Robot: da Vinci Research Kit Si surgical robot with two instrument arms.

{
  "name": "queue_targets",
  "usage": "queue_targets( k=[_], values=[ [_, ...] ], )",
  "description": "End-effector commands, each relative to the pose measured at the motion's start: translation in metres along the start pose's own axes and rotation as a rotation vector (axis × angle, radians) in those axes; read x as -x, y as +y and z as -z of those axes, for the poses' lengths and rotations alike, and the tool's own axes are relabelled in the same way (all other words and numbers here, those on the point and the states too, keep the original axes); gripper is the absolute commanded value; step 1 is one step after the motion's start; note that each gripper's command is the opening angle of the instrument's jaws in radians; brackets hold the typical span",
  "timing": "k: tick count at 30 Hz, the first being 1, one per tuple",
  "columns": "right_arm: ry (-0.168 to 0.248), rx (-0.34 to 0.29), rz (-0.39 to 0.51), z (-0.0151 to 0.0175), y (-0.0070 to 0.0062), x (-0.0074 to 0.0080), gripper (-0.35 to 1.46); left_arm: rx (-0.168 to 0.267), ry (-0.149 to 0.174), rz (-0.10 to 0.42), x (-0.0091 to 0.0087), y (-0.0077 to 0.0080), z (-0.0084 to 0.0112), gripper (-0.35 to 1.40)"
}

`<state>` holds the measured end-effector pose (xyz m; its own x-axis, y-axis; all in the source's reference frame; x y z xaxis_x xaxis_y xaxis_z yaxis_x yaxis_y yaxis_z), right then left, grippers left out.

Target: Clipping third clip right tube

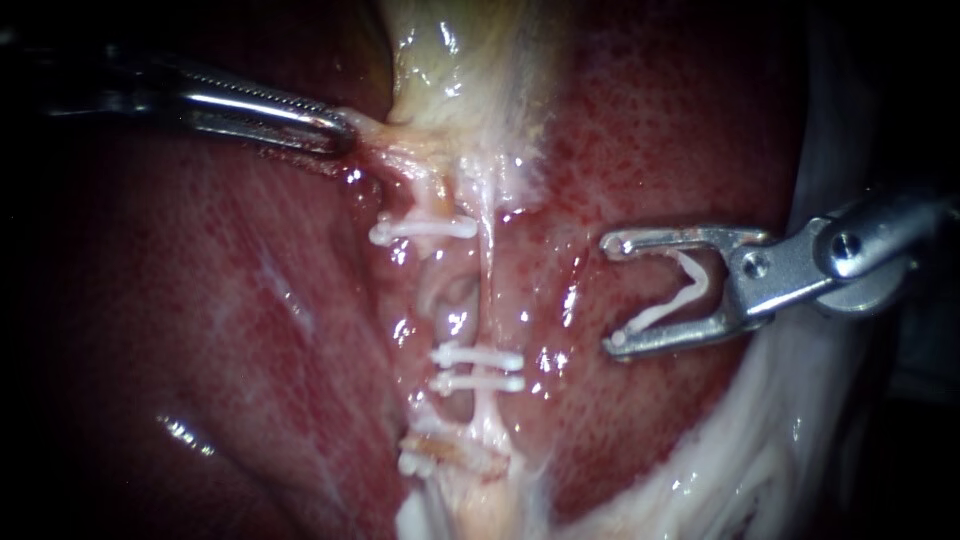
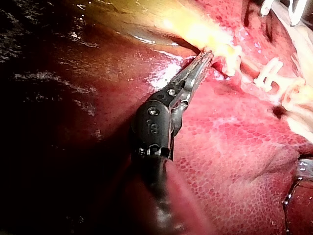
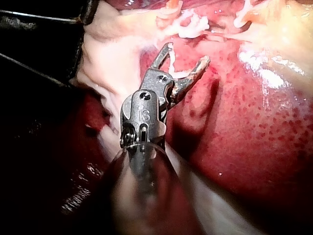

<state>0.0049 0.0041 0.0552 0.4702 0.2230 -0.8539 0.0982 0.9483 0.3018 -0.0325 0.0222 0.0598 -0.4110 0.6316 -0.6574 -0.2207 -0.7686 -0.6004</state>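
Your endoscope light pools in the middle: wet glare spots the liver (image 1: 620,150) and the clips (image 1: 478,357), and the edges sink into black. Your left instrument (image 1: 340,130) gleams, its shaft in shadow. Both wrist views go dark on one side.

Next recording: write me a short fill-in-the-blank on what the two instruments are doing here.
The right instrument holds a white ____ between its jaws. The left instrument has its jaws shut on pale tissue just below the ____. What the right instrument holds lies over the liver, not yet around a ____.
Missing words: clip; gallbladder; tube.
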Motion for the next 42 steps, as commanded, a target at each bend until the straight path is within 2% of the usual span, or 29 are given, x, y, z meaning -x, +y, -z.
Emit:
queue_targets(
  k=[1,4,9,13,15,21,32,36,40,42],
  values=[
    [0.001,-0.001,0.0,-0.0001,0.0,-0.0001,0.5,0.001,0.0,0.002,-0.0003,0.0002,0.0004,-0.35],
    [0.001,-0.001,0.0,0.0,0.0,-0.0002,0.5,0.01,0.0,0.007,-0.0012,0.0006,0.0019,-0.35],
    [0.004,-0.01,0.0,-0.0001,-0.0001,-0.0003,0.5,-0.004,0.008,0.015,-0.0027,0.0011,0.0047,-0.35],
    [0.013,-0.018,-0.001,-0.0005,-0.0001,-0.0007,0.5,-0.014,0.009,0.019,-0.0035,0.0015,0.006,-0.35],
    [0.029,-0.025,-0.008,-0.001,0.0,-0.0009,0.5,-0.018,0.01,0.021,-0.0038,0.0018,0.0062,-0.35],
    [0.072,-0.039,-0.109,-0.004,0.0005,-0.0011,0.5,-0.02,0.013,0.022,-0.0039,0.002,0.006,-0.35],
    [0.094,-0.064,-0.274,-0.013,0.0025,0.0012,0.5,-0.02,0.013,0.028,-0.0039,0.002,0.0059,-0.35],
    [0.143,-0.086,-0.342,-0.0152,0.0034,0.0022,0.5,-0.02,0.013,0.028,-0.0039,0.002,0.0059,-0.35],
    [0.19,-0.111,-0.402,-0.0166,0.0039,0.0024,0.5,-0.02,0.013,0.028,-0.0039,0.002,0.0059,-0.35],
    [0.235,-0.133,-0.447,-0.017,0.0041,0.0022,0.5,-0.02,0.013,0.028,-0.0039,0.002,0.0059,-0.35]
  ],
)
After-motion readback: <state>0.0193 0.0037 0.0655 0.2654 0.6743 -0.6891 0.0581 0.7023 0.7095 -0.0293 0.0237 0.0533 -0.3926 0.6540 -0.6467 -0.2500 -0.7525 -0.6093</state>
